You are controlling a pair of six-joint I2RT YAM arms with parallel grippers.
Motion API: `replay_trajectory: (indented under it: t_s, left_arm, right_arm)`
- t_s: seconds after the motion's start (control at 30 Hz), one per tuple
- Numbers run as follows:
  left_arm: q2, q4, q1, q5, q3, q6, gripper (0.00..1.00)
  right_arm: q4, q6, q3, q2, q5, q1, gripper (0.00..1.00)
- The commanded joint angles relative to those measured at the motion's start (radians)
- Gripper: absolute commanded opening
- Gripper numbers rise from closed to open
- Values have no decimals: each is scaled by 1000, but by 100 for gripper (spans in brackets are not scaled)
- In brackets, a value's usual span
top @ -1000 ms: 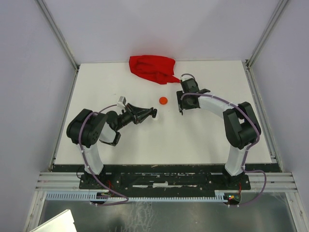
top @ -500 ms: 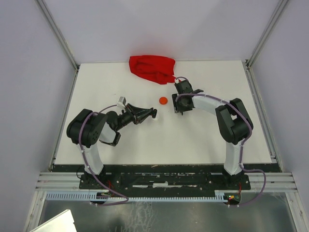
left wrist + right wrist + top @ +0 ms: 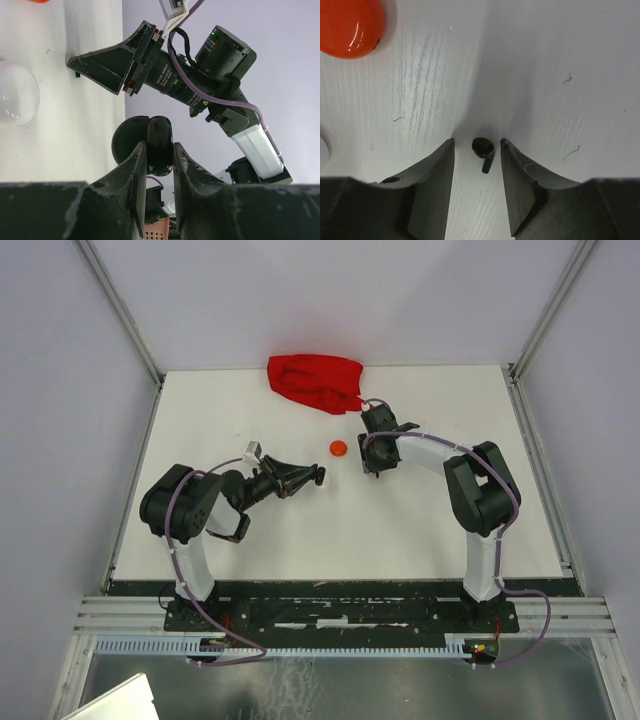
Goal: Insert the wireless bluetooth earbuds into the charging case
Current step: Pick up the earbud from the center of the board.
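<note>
Table (image 3: 400, 530): white, your work spot.
Red cloth (image 3: 315, 382): bunched up at far edge.
L gripper (image 3: 159, 146): fingers pinch black case (image 3: 127, 142).
R gripper (image 3: 477, 141): fingers spread, tips low by table.
White case (image 3: 15, 92): on table near L gripper.
Orange case (image 3: 338, 448): on table btwn your 2 grippers.
Black earbud (image 3: 483, 147): on table btwn R fingers, touches neither.
</note>
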Motion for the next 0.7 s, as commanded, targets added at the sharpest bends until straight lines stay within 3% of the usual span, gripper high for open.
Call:
replay_trajectory:
  t_s: [0.0,0.67]
  left_arm:
    - [5,182,5,15,13,-51,3]
    - [4,185,5,13,5,-50,3]
  right_arm:
    - [-2,13,43,16,22,4,49]
    - [-34,19,51,31,41,2,42]
